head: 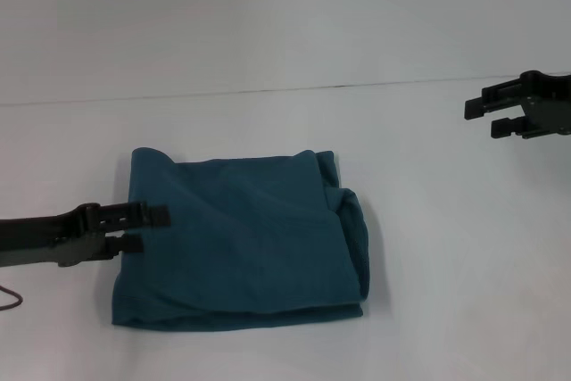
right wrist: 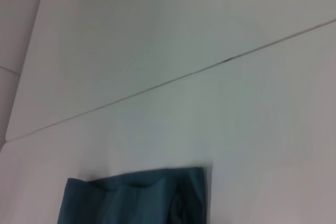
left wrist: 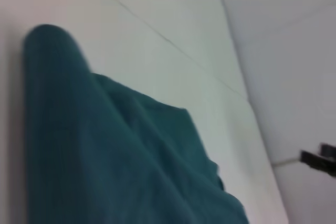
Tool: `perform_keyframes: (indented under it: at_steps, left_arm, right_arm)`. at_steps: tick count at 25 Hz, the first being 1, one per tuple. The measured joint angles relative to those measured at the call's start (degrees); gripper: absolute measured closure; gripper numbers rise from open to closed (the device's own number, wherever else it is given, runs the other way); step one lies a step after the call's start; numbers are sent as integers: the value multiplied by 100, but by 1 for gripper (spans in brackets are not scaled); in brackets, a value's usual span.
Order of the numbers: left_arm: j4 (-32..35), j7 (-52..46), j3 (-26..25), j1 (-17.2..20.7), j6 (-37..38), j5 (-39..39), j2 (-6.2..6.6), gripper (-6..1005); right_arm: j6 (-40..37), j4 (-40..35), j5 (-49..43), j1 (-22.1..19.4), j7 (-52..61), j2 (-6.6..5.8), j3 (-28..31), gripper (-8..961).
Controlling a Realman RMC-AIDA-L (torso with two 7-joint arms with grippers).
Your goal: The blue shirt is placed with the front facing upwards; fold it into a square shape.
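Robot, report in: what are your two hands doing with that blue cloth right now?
Left tool open at the blue shirt's left edge. Right tool open, far off to the right. Shirt folded to a rough square, print hidden. Nothing in the way.

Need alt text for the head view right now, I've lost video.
The blue shirt lies folded into a rough square on the white table. The left gripper sits open at its left edge; the right gripper is open, far off.

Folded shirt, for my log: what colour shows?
Plain dark teal-blue shirt, best in head view.
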Motion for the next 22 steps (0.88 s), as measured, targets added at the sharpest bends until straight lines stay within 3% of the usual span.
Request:
perform_keyframes:
  at_steps: [5,9,15,18,22]
  left_arm:
    - [151,1041,-11,91,494,-97,41,122]
    - [351,1632,-37,258,787,-104,37,122]
    - [483,1744,-88,359,1026,-82,70,122]
    - [490,2081,-86,421,1041,-103,31,122]
    - [461,2503,-83,506,999,-114,-38,122]
  right_arm:
    - [-266,-23,337,-56,-986,57,1,302]
    - [-685,-93,1031,-322,-2637,236,27,303]
    - [-1260,-145,1501,-581,-3752,445,-26,302]
    - [-1281,-156,1493,-676,-4227,671,-76,302]
    - [-1215,-156,1493,-805,-5140,1109,-108,302]
